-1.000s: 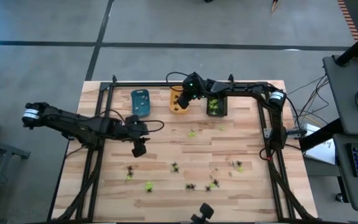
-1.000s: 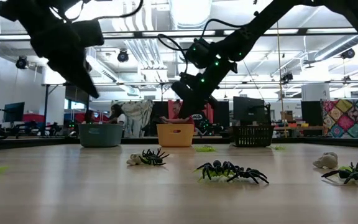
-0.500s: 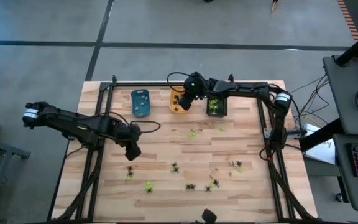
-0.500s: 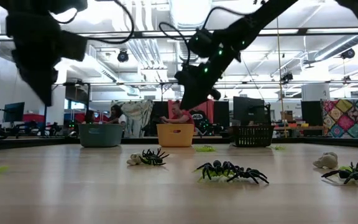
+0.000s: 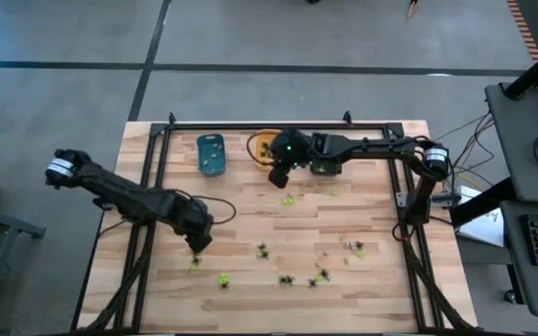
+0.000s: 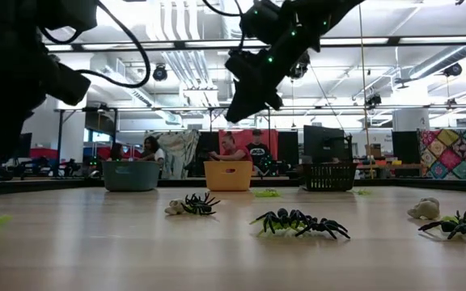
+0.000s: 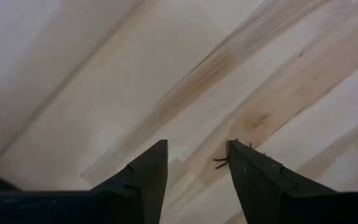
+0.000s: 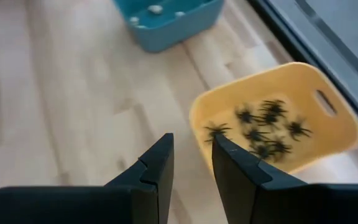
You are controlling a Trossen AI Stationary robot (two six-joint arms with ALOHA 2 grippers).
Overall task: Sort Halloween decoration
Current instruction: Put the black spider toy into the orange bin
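— High view: how far along are they?
— Partway. Black spiders (image 8: 263, 127) fill the orange tray (image 8: 334, 134); about a dozen figures (image 5: 286, 279) still dot the counter (image 5: 250, 215).
— The claws?
— Left claw (image 7: 194, 165) hangs released over a black spider (image 7: 221, 162); right claw (image 8: 191, 158) is parted, empty, beside the orange tray.

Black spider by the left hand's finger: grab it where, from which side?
Probably by the body, straight down from above. The black spider lies flat on the table, only thin legs showing beside one finger of the open left hand; they look too thin to pinch, so centre the hand over it first.
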